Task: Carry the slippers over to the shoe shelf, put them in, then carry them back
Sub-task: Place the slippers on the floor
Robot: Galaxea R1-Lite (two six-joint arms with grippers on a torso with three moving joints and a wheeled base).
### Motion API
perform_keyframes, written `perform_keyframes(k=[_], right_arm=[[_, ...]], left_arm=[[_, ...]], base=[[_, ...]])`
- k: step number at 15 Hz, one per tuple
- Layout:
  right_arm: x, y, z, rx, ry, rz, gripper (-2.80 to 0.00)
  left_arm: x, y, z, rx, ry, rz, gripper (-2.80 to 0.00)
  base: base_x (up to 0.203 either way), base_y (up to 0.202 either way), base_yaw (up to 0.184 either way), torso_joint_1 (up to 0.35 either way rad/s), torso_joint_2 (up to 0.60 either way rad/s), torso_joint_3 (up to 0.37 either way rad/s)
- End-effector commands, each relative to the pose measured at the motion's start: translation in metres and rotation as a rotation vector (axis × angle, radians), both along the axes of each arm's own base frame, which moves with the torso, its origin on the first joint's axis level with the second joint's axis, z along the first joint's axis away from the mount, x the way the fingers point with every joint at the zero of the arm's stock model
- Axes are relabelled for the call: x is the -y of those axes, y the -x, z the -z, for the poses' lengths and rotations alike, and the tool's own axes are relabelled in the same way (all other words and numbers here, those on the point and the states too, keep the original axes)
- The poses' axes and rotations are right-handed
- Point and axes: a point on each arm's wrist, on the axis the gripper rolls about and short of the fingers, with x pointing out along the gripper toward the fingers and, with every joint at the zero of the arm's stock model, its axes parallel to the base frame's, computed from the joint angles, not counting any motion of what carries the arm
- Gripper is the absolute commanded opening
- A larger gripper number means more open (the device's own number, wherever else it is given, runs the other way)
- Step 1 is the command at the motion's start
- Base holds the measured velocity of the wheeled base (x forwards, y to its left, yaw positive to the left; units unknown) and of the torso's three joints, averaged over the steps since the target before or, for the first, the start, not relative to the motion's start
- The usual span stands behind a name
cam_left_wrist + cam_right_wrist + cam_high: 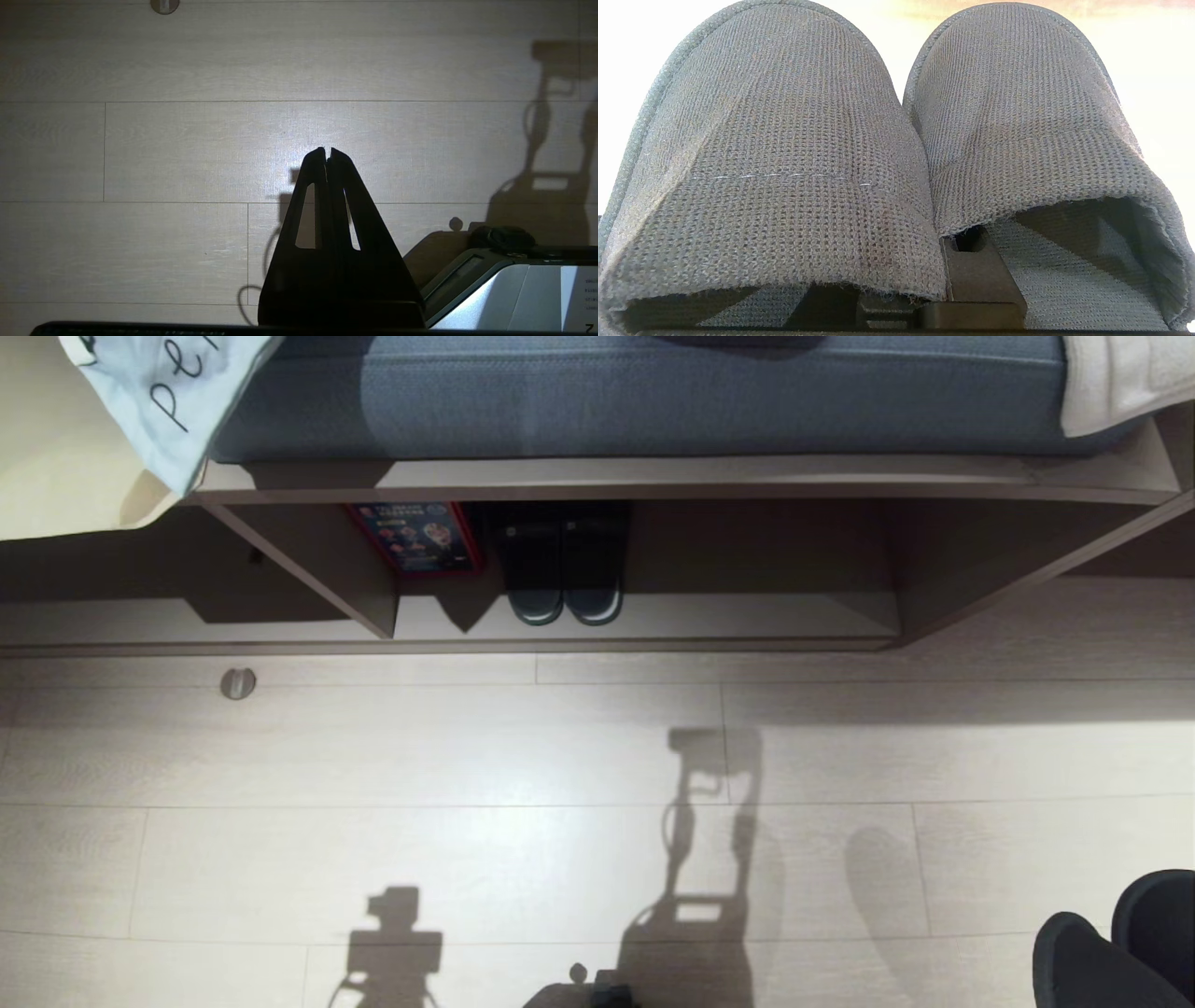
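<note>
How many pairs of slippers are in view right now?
2. The grey-blue slippers are held side by side in the right gripper. A blacker pair stands in the shelf beside a red box. Others may be hidden.

Grey-blue slippers [896, 154] side by side, seen close from the right wrist view

The pair is knitted fabric with rounded closed toes and open backs (frayed edges at the openings), inner sides touching. In the head view they show at the lower right, well apart from the shoe shelf [653, 639], a low, wide wood-grain cubby on the floor.
</note>
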Motion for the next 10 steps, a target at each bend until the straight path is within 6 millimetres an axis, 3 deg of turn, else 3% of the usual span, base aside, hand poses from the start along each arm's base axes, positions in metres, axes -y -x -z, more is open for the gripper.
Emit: perform_keyframes(k=[1,10], right_arm=[[0.0,0.0,0.0,0.001,0.001,-0.001,-2.8],[0.0,0.0,0.0,0.001,0.001,-0.001,-2.8]], left_arm=[[0.0,-0.0002,0.0003,-0.002,0.0,0.0,-2.8],[0.0,-0.0002,0.0003,-0.002,0.0,0.0,-2.8]], base=[[0.0,0.0,0.0,0.002,0.0,0.201],[0.0,0.0,0.0,0.001,0.0,0.199]])
